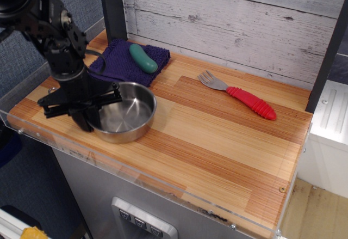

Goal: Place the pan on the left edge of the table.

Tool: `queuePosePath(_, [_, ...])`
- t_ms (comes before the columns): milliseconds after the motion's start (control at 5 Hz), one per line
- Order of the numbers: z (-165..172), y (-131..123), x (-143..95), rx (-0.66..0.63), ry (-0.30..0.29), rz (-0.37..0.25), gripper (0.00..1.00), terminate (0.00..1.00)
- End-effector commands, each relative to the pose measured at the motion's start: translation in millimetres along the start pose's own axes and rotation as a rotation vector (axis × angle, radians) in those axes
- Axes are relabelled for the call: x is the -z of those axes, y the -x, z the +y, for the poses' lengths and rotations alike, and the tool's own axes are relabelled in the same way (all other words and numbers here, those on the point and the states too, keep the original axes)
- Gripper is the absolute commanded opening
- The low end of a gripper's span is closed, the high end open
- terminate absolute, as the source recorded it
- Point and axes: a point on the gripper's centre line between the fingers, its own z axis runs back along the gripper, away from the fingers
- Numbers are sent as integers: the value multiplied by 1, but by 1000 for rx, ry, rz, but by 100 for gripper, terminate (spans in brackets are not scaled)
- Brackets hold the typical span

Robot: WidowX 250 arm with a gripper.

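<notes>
The shiny steel pan [129, 115] sits on the wooden table [217, 141] near its front left corner, just in front of the purple cloth. Its wire handle is hidden behind the arm. My black gripper [88, 114] comes down from the upper left and is shut on the pan's left rim. One finger [85, 122] shows outside the rim and the other is inside the bowl.
A folded purple cloth [115, 60] with a teal object [142, 57] on it lies at the back left. A fork with a red handle [239, 96] lies at the back middle. A clear acrylic rim [136, 175] runs along the front edge. A dark post [113, 7] stands behind the cloth.
</notes>
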Motion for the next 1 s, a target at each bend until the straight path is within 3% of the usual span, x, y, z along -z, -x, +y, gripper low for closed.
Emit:
queuePosePath(0, [1,6,-3,-45,-16,48,100,0])
queuePosePath(400, [1,7,-3,-82,-40,47,100,0])
queuePosePath(800, [0,2,-27,-80,12,12,100,0])
